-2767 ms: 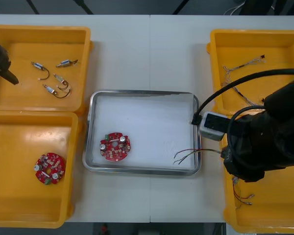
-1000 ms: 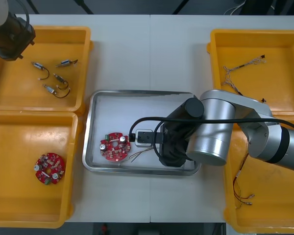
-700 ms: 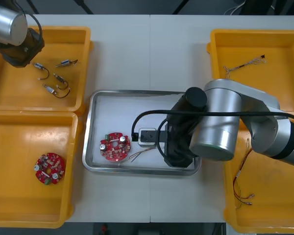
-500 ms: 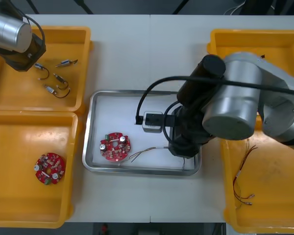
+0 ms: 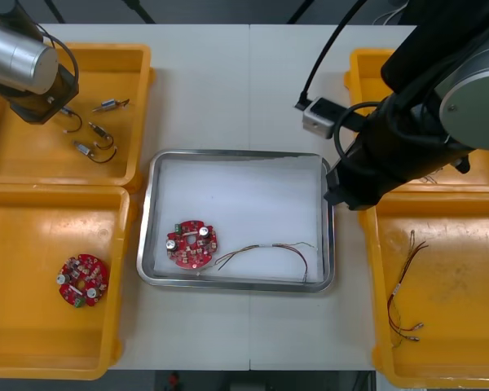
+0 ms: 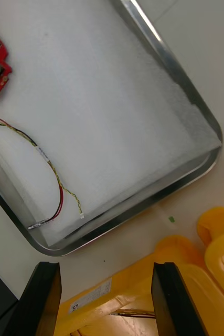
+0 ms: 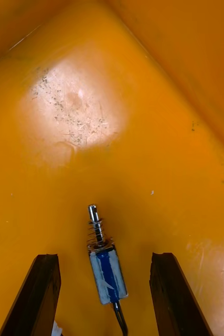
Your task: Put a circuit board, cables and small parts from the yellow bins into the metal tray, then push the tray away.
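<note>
Hovering with fingers spread, the right gripper [image 6: 106,265] is hanging over the gap between the tray [image 5: 151,212] rim and a right bin [image 5: 375,269]. The tray's far half is lying bare, and one board [image 5: 191,243] and one cable [image 5: 269,247] are resting near its front. The left gripper [image 7: 104,257], released, is straddling one part [image 7: 106,273] of four in the far-left bin [image 5: 16,163]. A second board [image 5: 83,280] is lying in the near-left bin [image 5: 33,350].

Robot at the bench: the right arm [image 5: 469,90], a brushed-silver cylinder over matte black housing, trails a black cable [image 5: 332,41] to a small grey box [image 5: 319,118]; the left arm [image 5: 16,57] is silver above a black cuff [image 5: 41,102]. Each wrist bears 2 flat black fingers [image 6: 44,299].
</note>
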Controlling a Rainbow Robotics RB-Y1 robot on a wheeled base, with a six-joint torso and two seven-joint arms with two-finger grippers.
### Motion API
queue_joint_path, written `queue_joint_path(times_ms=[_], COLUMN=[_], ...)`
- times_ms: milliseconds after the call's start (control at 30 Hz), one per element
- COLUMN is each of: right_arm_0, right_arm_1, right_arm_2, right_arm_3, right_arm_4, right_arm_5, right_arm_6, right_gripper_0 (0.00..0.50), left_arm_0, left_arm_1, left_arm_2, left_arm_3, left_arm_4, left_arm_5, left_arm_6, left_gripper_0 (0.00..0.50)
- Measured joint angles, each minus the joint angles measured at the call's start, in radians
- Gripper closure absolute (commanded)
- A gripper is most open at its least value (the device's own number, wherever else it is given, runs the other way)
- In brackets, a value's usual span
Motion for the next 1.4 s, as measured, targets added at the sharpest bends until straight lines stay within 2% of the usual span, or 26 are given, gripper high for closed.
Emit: queue_joint_path(times_ms=[100, 367, 533, 667, 700, 733, 767, 800, 833, 867, 1033, 1267, 1400], right_arm_0=[0.007, 0.070, 0.082, 0.082, 0.082, 0.082, 0.081, 0.081, 0.080, 0.077, 0.043, -0.033, -0.070], right_arm_1=[-0.027, -0.104, -0.148, -0.160, -0.160, -0.160, -0.160, -0.160, -0.160, -0.160, -0.159, -0.155, -0.139], right_arm_2=[-0.057, -0.202, -0.235, -0.246, -0.250, -0.252, -0.254, -0.256, -0.257, -0.257, -0.256, -0.183, -0.134], right_arm_3=[0.000, 0.017, 0.100, 0.177, 0.200, 0.220, 0.244, 0.277, 0.312, 0.348, 0.540, 0.704, 0.783], right_arm_4=[-0.012, -0.036, -0.042, -0.029, -0.022, -0.017, -0.012, -0.007, -0.005, -0.004, 0.017, 0.052, 0.072], right_arm_5=[0.019, 0.029, 0.031, 0.031, 0.030, 0.030, 0.026, 0.018, 0.009, 0.001, -0.033, -0.127, -0.174], right_arm_6=[-0.058, -0.059, -0.058, -0.031, -0.005, 0.024, 0.060, 0.101, 0.139, 0.171, 0.299, 0.390, 0.450], right_gripper_0=[0.000, 0.000, 0.000, 0.000, 0.000, 0.000, 0.000, 0.000, 0.000, 0.000, 0.000, 0.000, 0.000], left_arm_0=[0.000, 0.000, 0.000, 0.000, 0.000, 0.000, 0.000, 0.000, 0.000, 0.000, -0.001, -0.010, -0.013], left_arm_1=[-0.002, -0.016, -0.021, -0.024, -0.025, -0.025, -0.026, -0.027, -0.027, -0.028, -0.029, -0.029, -0.027], left_arm_2=[-0.016, -0.017, -0.017, -0.017, -0.017, -0.017, -0.017, -0.017, -0.017, -0.017, -0.024, -0.056, -0.056], left_arm_3=[0.009, 0.039, 0.047, 0.050, 0.050, 0.051, 0.051, 0.051, 0.051, 0.051, 0.053, 0.054, 0.053], left_arm_4=[0.000, 0.001, 0.001, 0.001, 0.001, 0.001, 0.001, 0.001, 0.001, 0.001, 0.001, 0.003, 0.048], left_arm_5=[0.000, 0.000, 0.000, 0.000, 0.000, 0.000, 0.000, 0.000, 0.000, 0.000, 0.000, -0.001, 0.001], left_arm_6=[0.000, 0.000, 0.000, -0.001, -0.001, -0.002, -0.002, -0.003, -0.006, -0.011, -0.068, -0.094, -0.094], left_gripper_0=[0.000, 0.000, 0.000, 0.000, 0.017, 0.060, 0.185, 0.331, 0.429, 0.500, 0.500, 0.500, 0.500])
